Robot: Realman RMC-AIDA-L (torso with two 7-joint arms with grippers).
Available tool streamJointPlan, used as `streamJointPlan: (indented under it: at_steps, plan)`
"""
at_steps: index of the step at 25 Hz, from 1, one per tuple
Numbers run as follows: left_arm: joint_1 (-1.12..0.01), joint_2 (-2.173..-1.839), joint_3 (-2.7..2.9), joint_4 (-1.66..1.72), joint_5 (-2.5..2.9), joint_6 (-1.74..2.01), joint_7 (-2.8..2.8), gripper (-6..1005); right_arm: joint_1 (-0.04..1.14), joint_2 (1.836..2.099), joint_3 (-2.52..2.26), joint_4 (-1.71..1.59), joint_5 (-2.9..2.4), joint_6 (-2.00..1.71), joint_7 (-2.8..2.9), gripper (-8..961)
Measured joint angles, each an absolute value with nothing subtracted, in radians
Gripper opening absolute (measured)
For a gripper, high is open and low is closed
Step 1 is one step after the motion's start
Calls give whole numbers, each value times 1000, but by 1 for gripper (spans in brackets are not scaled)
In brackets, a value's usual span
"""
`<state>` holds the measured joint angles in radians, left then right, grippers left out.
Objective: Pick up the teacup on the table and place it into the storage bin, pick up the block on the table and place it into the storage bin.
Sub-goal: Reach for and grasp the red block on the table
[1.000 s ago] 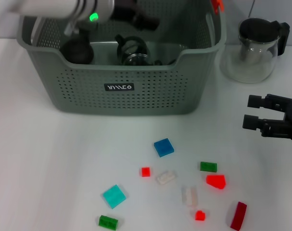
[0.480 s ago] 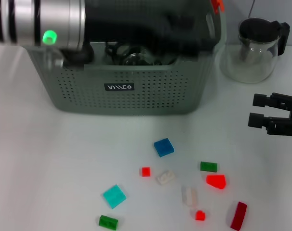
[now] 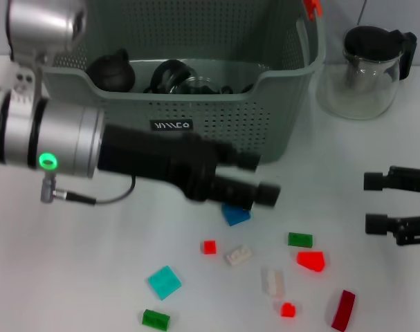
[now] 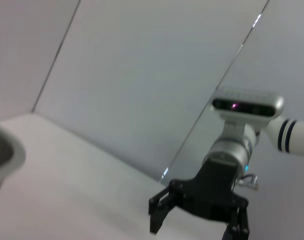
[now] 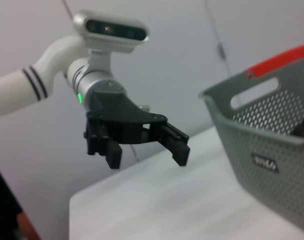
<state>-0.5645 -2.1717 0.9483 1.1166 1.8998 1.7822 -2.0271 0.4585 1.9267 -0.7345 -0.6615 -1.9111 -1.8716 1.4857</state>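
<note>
The grey-green storage bin [image 3: 196,124] stands at the back of the white table, also seen in the right wrist view [image 5: 272,140]. A dark round teacup [image 3: 111,70] sits inside it beside other dark and glass ware. My left gripper [image 3: 259,178] reaches across the table in front of the bin, above a blue block [image 3: 235,215] that it partly hides. The right wrist view shows the left gripper [image 5: 141,147] open and empty. My right gripper [image 3: 373,203] hovers open at the right edge; the left wrist view shows the right gripper [image 4: 197,222] from farther off.
Loose blocks lie near the front: red [image 3: 209,246], white [image 3: 238,255], green [image 3: 299,239], red [image 3: 311,261], cyan [image 3: 164,281], green [image 3: 155,319], dark red [image 3: 343,309]. A glass pitcher [image 3: 367,69] with a black lid stands at the back right.
My left arm swung out from above the bin and over the table in front of it, ending over the blue block. The right gripper sank slightly and its fingers stayed open.
</note>
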Motion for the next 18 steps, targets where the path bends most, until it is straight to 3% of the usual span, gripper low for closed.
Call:
streamJointPlan:
  at_steps: [8,18]
  plan:
    - [-540,-2175,937,926,1963,1839,-1557,833,480,1931,-742,-786,-2038,-1951,1483,913]
    - [-487,-2178,845,736,1961,1784,-1103,832,552,2001,-888,-1008,-2287,-1980,1494,912]
